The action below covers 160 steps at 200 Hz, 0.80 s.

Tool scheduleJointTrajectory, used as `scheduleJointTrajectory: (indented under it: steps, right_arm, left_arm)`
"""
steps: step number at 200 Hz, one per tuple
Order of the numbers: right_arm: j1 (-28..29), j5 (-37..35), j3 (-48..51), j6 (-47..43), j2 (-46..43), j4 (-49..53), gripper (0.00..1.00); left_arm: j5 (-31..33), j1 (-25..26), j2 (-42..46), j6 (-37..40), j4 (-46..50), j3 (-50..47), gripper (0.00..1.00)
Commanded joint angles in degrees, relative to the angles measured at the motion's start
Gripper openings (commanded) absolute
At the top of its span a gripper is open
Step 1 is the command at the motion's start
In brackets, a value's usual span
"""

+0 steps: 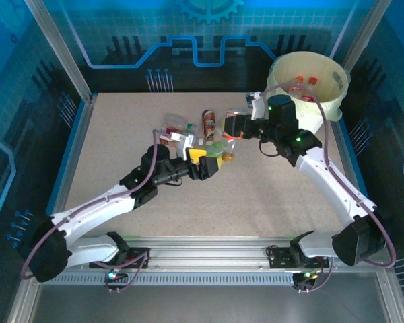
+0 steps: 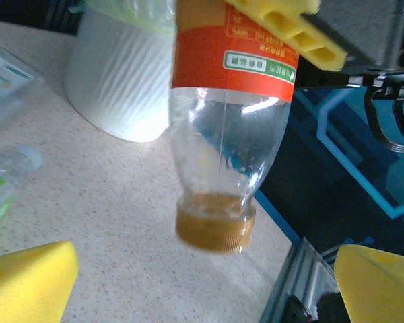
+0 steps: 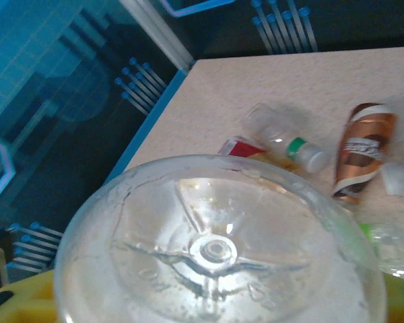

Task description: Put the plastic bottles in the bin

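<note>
Sitting at the far right corner of the table (image 1: 256,195), the bin (image 1: 326,70) is waiting with a couple of red-capped bottles (image 1: 304,83) lying inside it. Both arms are meeting over the middle of the table, and the step in hand is looking like a hand-off of one bottle, with the right arm taking charge of it. The right gripper (image 1: 230,128) is clamping the orange-labelled bottle (image 2: 229,134) around its body, its yellow fingers (image 2: 283,30) pressing on the label. The bottle is therefore hanging cap-down above the table, well short of the bin. The left gripper (image 2: 202,289) is standing wide open just beneath it, its pads flanking the brown cap (image 2: 215,229) and touching nothing. Several loose bottles (image 1: 183,131) are lying near the middle of the table, among them a brown-labelled one (image 3: 362,151) and a clear one with a green-banded neck (image 3: 293,145). The next move is calling for the right arm to be swinging the held bottle across over the bin's rim before parting its fingers. The left arm, meanwhile, is needing to back clear of the cap and turn to the pile.
</note>
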<state>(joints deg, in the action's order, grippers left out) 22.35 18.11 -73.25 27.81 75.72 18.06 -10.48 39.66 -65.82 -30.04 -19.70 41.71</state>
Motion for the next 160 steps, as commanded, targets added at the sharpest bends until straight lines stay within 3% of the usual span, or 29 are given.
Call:
scheduleJointTrajectory:
  steps: [1, 58, 160]
  right_arm:
    - [-2.71, -4.50, -3.64, -1.85, -2.42, 2.45, 0.35]
    - [-11.97, -8.79, -9.89, -3.02, -1.64, 4.35, 0.35]
    - [-26.58, -12.51, -31.64, -0.42, 13.56, 6.84, 0.35]
  left_arm:
    - [9.64, -0.03, 4.28, -0.14, 1.15, -1.93, 0.99]
    - [20.74, -0.89, 11.09, -1.98, 6.68, -5.58, 0.99]
    - [24.39, -1.69, 17.26, -5.31, 12.76, -8.88, 0.99]
